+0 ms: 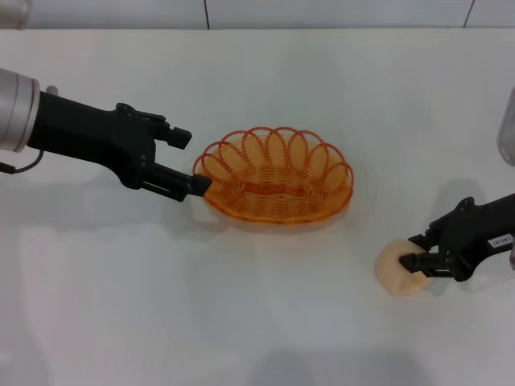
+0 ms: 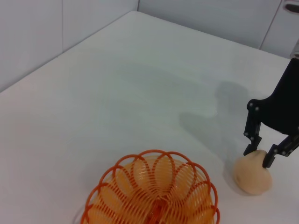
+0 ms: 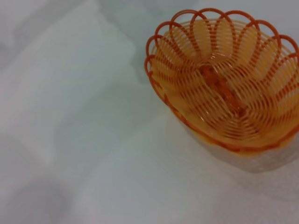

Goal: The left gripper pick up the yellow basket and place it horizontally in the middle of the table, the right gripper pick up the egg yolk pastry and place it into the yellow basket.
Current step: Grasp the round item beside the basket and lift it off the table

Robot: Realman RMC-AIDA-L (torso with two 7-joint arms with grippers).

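Two grippers, mine. Left gripper [image 1: 187, 161]: jaws spread, at 9 o'clock of the yellow basket [image 1: 275, 174], lower finger above its rim; basket mid-table [image 1: 241, 305]. Right gripper [image 1: 415, 250]: fingers clamped around the egg yolk pastry [image 1: 399, 268], at 4 o'clock of basket.

The basket [image 1: 275, 175] is translucent orange-yellow, its wire running in fine concentric lines under a rim of darker orange scalloped loops. The pastry [image 1: 400, 272], at four o'clock from it, is plain pale cream-yellow. The table [image 1: 241, 322] is plain white; the left gripper [image 1: 187, 161] is black on a silver-grey arm, and the right gripper [image 1: 420, 250] is black with a small white label.
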